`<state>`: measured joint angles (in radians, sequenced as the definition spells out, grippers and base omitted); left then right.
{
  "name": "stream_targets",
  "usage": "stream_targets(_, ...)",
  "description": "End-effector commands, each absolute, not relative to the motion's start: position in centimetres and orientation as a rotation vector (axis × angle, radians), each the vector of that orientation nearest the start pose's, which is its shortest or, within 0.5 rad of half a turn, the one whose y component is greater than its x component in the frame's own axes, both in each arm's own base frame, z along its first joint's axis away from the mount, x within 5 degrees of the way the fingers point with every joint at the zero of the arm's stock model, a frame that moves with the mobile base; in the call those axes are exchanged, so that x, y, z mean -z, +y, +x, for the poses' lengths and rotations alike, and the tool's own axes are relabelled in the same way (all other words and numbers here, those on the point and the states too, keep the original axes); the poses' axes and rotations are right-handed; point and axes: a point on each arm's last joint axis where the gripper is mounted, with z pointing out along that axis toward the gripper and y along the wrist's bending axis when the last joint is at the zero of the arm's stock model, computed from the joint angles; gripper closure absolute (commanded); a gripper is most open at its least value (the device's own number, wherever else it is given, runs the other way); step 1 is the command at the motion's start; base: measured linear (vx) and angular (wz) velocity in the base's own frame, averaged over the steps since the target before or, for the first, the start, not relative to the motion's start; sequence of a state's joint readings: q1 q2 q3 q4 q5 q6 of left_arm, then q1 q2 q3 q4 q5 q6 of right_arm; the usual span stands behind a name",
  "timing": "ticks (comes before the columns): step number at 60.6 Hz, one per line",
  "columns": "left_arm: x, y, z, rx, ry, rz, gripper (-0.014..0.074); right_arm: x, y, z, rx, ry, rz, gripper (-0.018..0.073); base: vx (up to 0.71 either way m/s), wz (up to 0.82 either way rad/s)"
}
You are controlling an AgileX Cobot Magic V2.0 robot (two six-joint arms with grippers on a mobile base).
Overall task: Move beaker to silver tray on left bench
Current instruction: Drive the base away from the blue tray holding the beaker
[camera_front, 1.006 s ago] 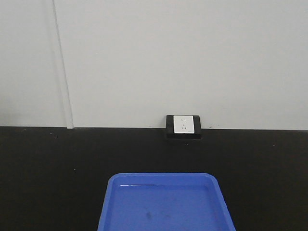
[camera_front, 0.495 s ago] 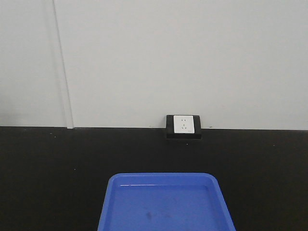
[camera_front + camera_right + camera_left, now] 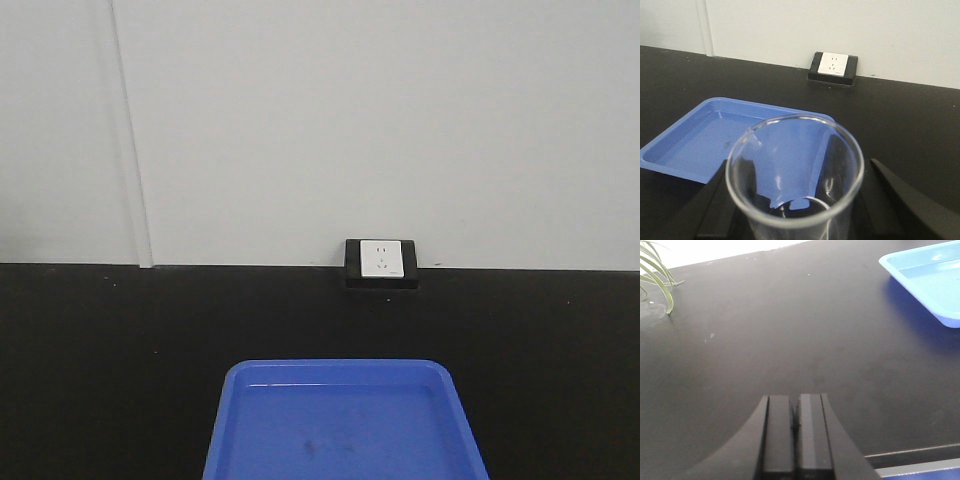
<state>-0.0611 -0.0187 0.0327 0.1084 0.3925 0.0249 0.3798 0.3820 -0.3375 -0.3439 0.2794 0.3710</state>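
In the right wrist view a small clear glass beaker (image 3: 793, 172) with a pouring lip stands upright between my black fingers (image 3: 715, 205). My right gripper (image 3: 797, 202) is shut on the beaker and holds it above the black bench, just in front of a blue tray (image 3: 700, 135). In the left wrist view my left gripper (image 3: 795, 412) is shut and empty over bare black bench. No silver tray shows in any view. Neither gripper nor the beaker shows in the front view.
The blue tray (image 3: 345, 420) lies at the near middle of the black bench (image 3: 100, 340); it also shows at the upper right in the left wrist view (image 3: 930, 275). A wall socket (image 3: 381, 262) sits at the back. Green plant leaves (image 3: 657, 270) are far left.
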Motion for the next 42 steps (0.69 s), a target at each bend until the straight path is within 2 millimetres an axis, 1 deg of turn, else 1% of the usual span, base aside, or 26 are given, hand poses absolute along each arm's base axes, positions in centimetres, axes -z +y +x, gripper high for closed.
stream_targets(1,-16.9,-0.06,5.39,-0.071,1.812,0.149,0.0595,-29.38,2.76,8.74,-0.234,1.679,-0.252,0.057,-0.01,-0.01)
stream_targets(22,-16.9,-0.06,5.39,-0.071,1.812,0.149,0.0595,-29.38,2.76,8.74,-0.234,1.679,-0.252,0.057,-0.06,-0.07)
stream_targets(42,-16.9,-0.06,5.39,-0.071,1.812,0.149,0.0595,-29.36,2.76,8.74,-0.233,1.681,-0.252,0.0571,-0.21,-0.14)
